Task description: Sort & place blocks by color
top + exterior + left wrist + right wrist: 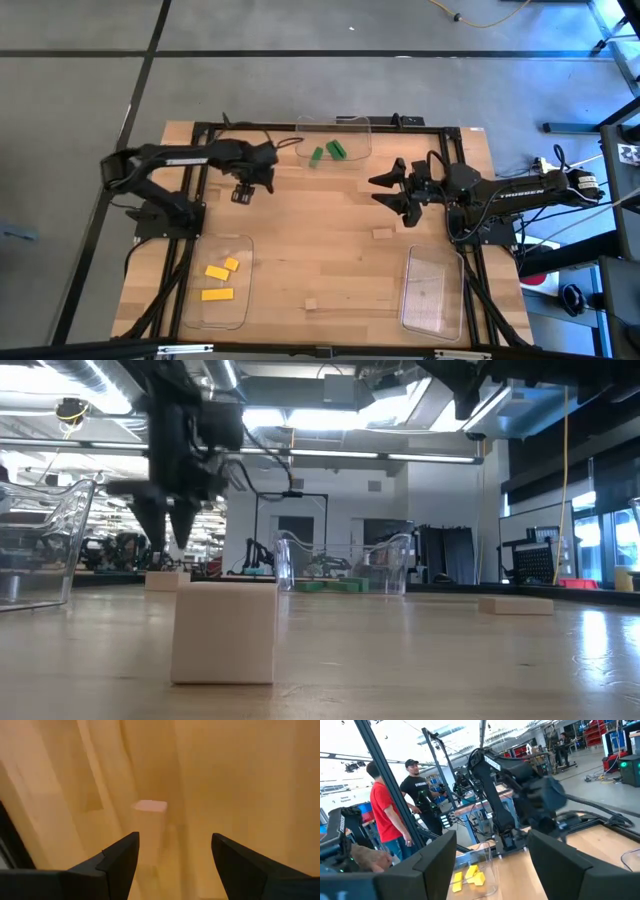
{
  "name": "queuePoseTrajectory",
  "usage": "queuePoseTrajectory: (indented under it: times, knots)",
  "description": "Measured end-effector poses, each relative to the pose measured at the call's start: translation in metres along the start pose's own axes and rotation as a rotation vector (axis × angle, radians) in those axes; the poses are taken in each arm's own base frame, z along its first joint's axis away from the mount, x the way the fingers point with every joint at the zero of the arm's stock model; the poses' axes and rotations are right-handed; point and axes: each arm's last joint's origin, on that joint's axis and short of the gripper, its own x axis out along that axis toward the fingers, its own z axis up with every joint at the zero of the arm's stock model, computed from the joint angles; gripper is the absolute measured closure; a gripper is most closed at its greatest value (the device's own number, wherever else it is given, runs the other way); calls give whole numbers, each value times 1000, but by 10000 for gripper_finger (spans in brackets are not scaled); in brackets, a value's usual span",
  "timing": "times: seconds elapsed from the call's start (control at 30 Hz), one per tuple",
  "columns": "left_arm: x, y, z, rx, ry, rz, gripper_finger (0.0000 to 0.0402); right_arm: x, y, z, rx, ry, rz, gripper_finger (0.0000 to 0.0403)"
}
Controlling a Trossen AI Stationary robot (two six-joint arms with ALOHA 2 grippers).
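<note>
Blocks: one tan piece lined up under the left gripper

Blocks here are tiny, stiff and light, so they likely slide or tip if nudged; a pinch across the two flat long sides, low and square, looks safest.

The tan block (241, 196) in hand sits on the table (330, 260) at about 10 o'clock. The left gripper (243, 186) hangs just above it with jaws spread, and the wrist view shows the block (149, 827) between and beyond the fingers (117, 857), not touched. Two more tan ones lie loose, one near centre toward 3 o'clock (382, 233) and one at 6 o'clock (311, 304).

The yellow blocks (217, 272) lie in the tray (215, 318) at 8 o'clock. The green blocks (336, 150), at least two, lie in the tray (352, 124) at 12 o'clock. A third tray (432, 300) stands at 4 o'clock, likely for the tan ones.

The right gripper (383, 190) waits at 2 o'clock, jaws spread, holding nothing. It sits behind the third tray, so it may be in the way of a carry across
</note>
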Motion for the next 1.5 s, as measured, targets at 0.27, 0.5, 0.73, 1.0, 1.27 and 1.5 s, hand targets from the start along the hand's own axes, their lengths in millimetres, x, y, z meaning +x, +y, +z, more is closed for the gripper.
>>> queuePoseTrajectory:
  times: [0.27, 0.5, 0.73, 1.0, 1.27, 1.5]
  knots:
    - [39, 22, 0, 18, 67, -25, 163, 0, 0, -1, 2, 8, -3, 156]
    - [60, 31, -8, -23, 123, -96, 163, 0, 0, -1, 2, 13, -5, 156]
    - [65, 31, -8, -23, 126, -120, 187, 0, -1, -1, 2, 14, -5, 156]
    - [63, 28, -9, -65, 130, -130, 283, 0, -1, -1, 2, 14, -6, 156]
    - [23, 25, -4, -309, -101, -142, 284, 0, -1, -1, 2, 0, -27, 156]
    - [-58, 15, 17, -566, -690, -122, 284, 0, -1, 2, -2, -39, -59, 156]
